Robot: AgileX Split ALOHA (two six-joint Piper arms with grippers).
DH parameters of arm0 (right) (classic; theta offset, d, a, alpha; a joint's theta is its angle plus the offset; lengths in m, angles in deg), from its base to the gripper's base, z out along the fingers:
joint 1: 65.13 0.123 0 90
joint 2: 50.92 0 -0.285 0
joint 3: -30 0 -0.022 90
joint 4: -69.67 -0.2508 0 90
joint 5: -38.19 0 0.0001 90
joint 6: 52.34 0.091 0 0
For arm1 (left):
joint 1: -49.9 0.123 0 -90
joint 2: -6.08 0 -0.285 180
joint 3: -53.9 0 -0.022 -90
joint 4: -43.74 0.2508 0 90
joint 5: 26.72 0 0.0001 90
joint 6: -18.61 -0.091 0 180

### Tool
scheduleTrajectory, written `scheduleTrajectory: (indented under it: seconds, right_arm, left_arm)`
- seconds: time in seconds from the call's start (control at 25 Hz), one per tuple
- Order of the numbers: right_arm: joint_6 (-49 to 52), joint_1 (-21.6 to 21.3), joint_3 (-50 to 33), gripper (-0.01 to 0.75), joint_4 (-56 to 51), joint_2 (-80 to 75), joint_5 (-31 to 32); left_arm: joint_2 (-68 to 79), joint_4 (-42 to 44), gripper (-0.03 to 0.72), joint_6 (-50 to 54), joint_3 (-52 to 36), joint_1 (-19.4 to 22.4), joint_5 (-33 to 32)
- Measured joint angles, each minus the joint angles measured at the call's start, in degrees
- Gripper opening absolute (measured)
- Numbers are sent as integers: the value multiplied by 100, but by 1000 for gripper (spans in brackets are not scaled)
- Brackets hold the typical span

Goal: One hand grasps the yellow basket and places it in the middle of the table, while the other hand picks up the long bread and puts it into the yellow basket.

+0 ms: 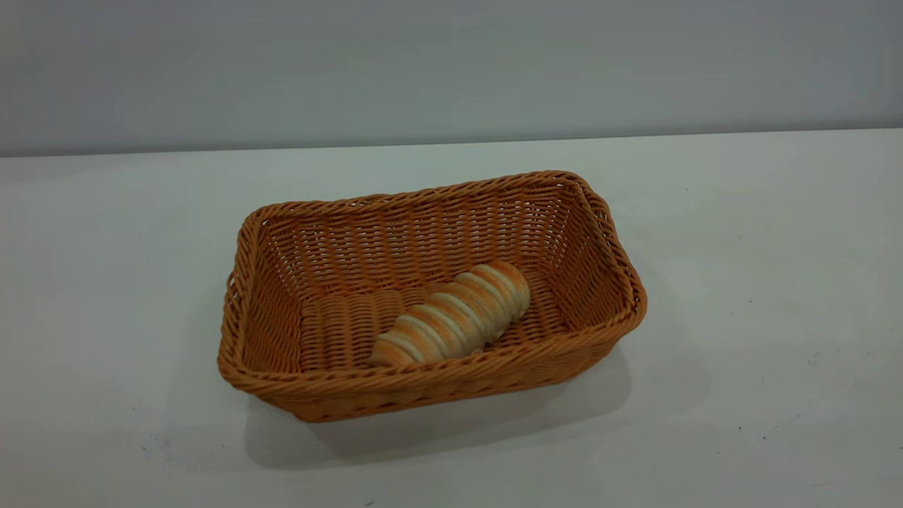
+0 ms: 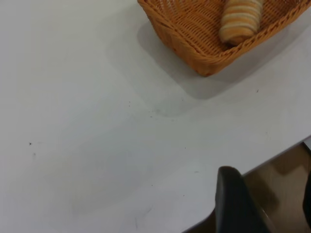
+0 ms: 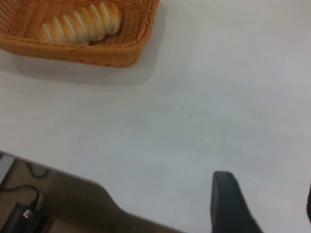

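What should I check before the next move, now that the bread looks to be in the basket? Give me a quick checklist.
1. Long bread inside the yellow basket: ok, it lies on the basket floor, slanted.
2. Basket near the middle of the table: ok in the exterior view.
3. Basket upright and flat on the table: ok.
4. Left gripper clear of the basket: ok, back near the table edge, holding nothing.
5. Right gripper clear of the basket: ok, apart from it, nothing between the fingers.
6. Both arms fully parked: cannot tell; neither arm shows in the exterior view.
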Motion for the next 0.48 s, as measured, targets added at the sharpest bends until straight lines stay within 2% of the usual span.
scheduleTrajectory:
  seconds: [0.36, 0.44, 0.48]
  right_arm:
    - [-6, 0, 0, 367, 0, 0, 0]
    - [-6, -129, 0, 367, -4, 0, 0]
    - [-6, -253, 0, 367, -4, 0, 0]
  left_arm:
    - [0, 0, 416, 0, 0, 15, 0]
    - [0, 0, 416, 0, 0, 202, 0]
    - [0, 0, 416, 0, 0, 423, 0]
